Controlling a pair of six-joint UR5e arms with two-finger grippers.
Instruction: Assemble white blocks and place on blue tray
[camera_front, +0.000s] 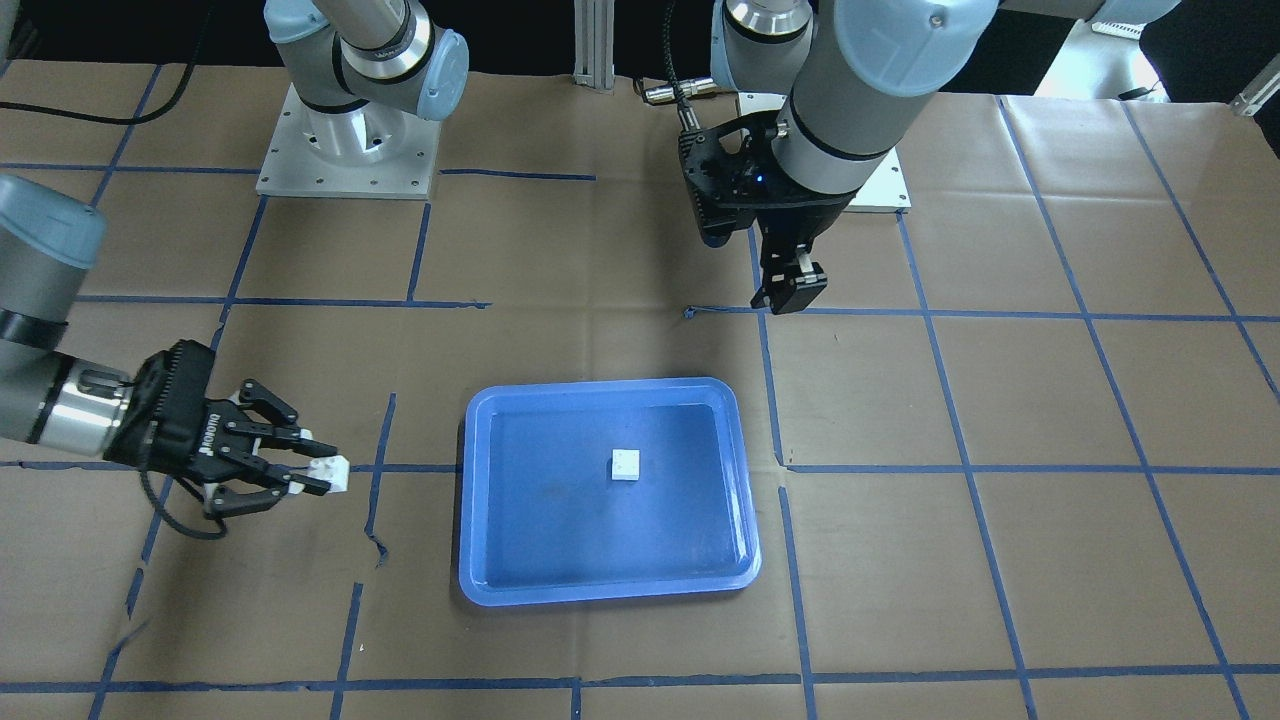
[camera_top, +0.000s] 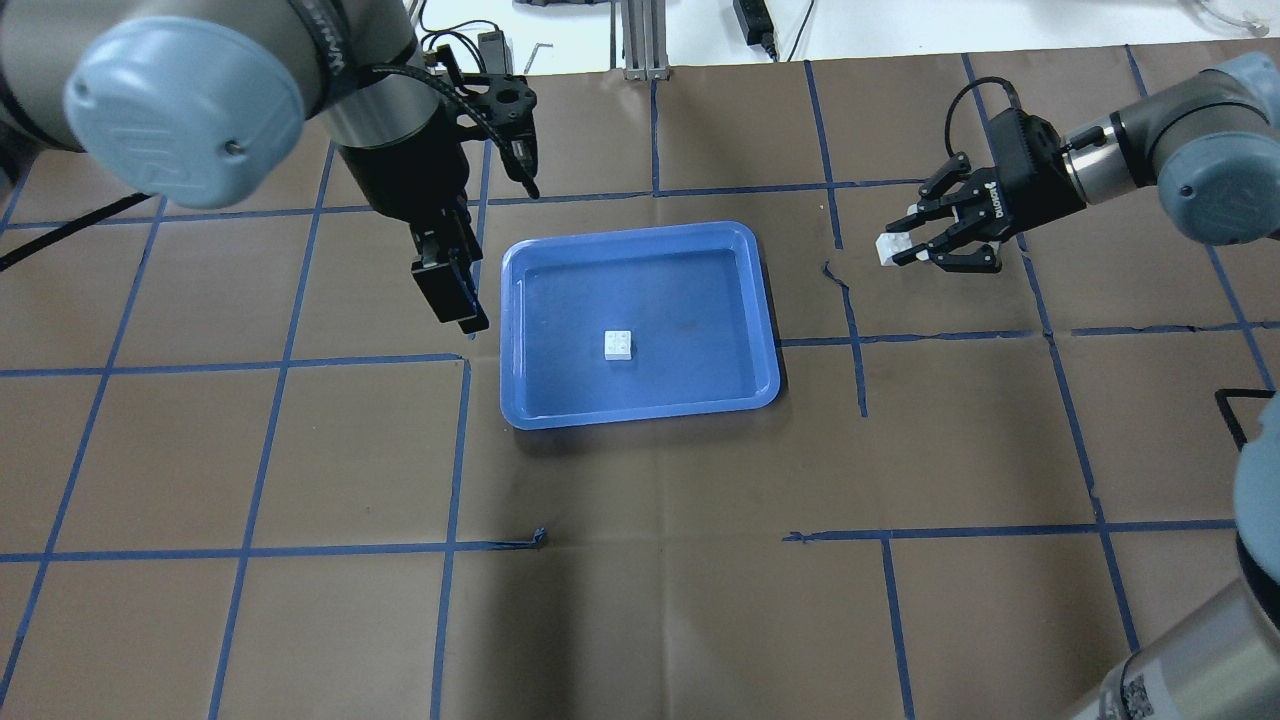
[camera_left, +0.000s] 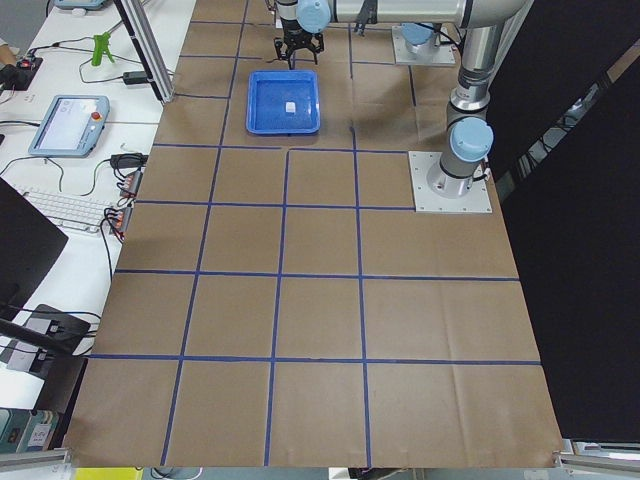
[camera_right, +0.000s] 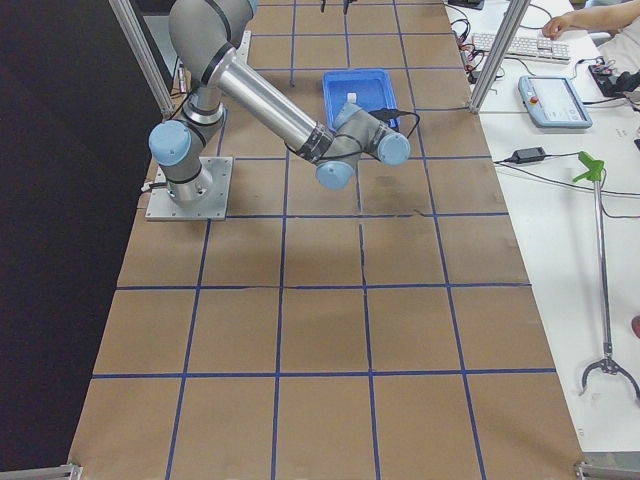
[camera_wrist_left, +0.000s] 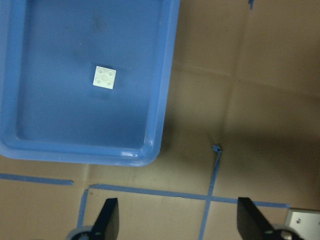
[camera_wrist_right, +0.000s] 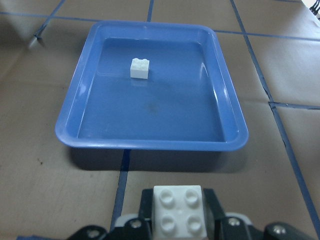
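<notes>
One white block (camera_top: 619, 344) lies studs up near the middle of the blue tray (camera_top: 700, 300), which sits flat on the table. The block also shows in the front view (camera_front: 626, 464), the left wrist view (camera_wrist_left: 105, 77) and the right wrist view (camera_wrist_right: 139, 68). My right gripper (camera_top: 895, 248) is shut on the second white block (camera_top: 886, 249), low over the table on my right of the tray; that block fills the bottom of the right wrist view (camera_wrist_right: 178, 210). My left gripper (camera_top: 462, 310) is open and empty, hanging beside the tray's left edge, fingertips (camera_wrist_left: 107, 220) wide apart.
The table is covered in brown paper with a blue tape grid (camera_top: 460, 360). The arm base plates (camera_front: 345, 150) stand at the robot's side. A desk with a keyboard and a teach pendant (camera_right: 555, 100) runs along the far edge.
</notes>
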